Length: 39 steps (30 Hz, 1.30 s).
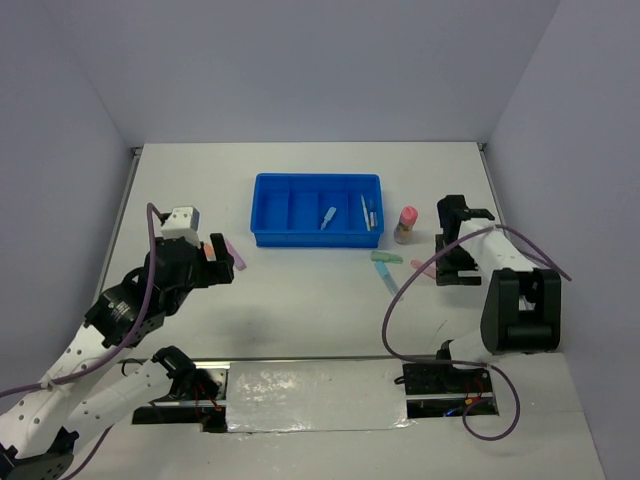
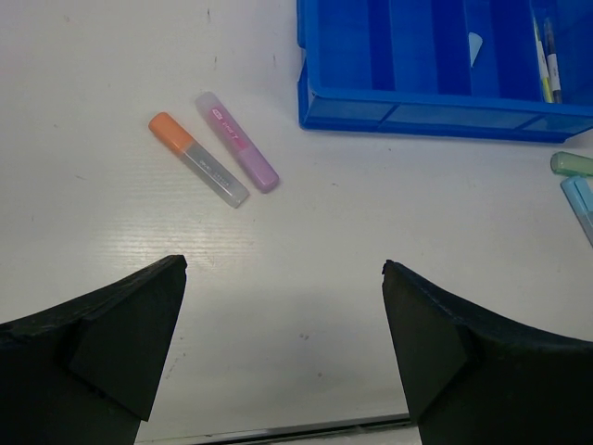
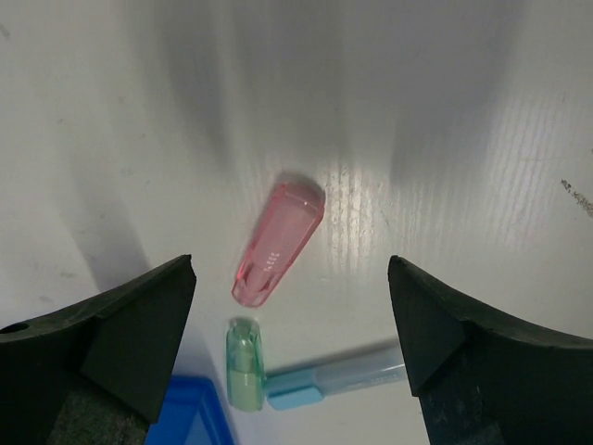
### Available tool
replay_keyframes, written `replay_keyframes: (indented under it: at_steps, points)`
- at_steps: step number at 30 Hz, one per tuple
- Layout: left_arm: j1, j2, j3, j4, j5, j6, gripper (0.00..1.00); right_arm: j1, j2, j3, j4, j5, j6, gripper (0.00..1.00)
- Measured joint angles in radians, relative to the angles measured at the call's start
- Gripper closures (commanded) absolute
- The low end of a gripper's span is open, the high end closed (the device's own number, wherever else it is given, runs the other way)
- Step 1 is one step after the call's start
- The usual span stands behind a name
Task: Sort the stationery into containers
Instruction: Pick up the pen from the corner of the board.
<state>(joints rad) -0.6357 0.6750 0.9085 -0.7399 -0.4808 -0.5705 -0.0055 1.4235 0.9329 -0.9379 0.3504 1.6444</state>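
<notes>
A stubby, translucent pink marker is seen flat on the white counter; left pincer and right pincer are held apart.

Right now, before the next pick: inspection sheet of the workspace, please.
Surface: white table; reflective sheet at the near edge.
Job's things: blue tray holds thin pens and a small light blue item. Orange marker and purple marker lie side by side left of it. Pink marker, green marker and blue marker lie right of it. Glue stick stands upright beside the tray.
Clutter: nothing seen.
Grippers: left end effector open, empty, near the orange and purple markers; right end effector open, empty, over the pink marker.
Cables: left-arm cable purple, along the arm; right-arm cable purple, looping over the table.
Surroundings: plain grey walls on three sides.
</notes>
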Motion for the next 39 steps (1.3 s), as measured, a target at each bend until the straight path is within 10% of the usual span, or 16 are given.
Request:
replay_keyframes:
  at_steps: [15,23,39]
  points:
    - [0.0,-0.013,-0.009,0.0,0.001,0.018,0.01,-0.033,0.203,0.012,0.046,-0.063,0.076,0.22]
    - [0.0,-0.01,-0.012,0.0,0.008,0.018,0.01,-0.034,0.206,-0.014,0.068,-0.077,0.06,0.64]
    - [0.0,-0.01,-0.012,0.0,0.009,0.019,0.01,-0.04,0.095,-0.104,0.148,-0.081,0.074,1.0]
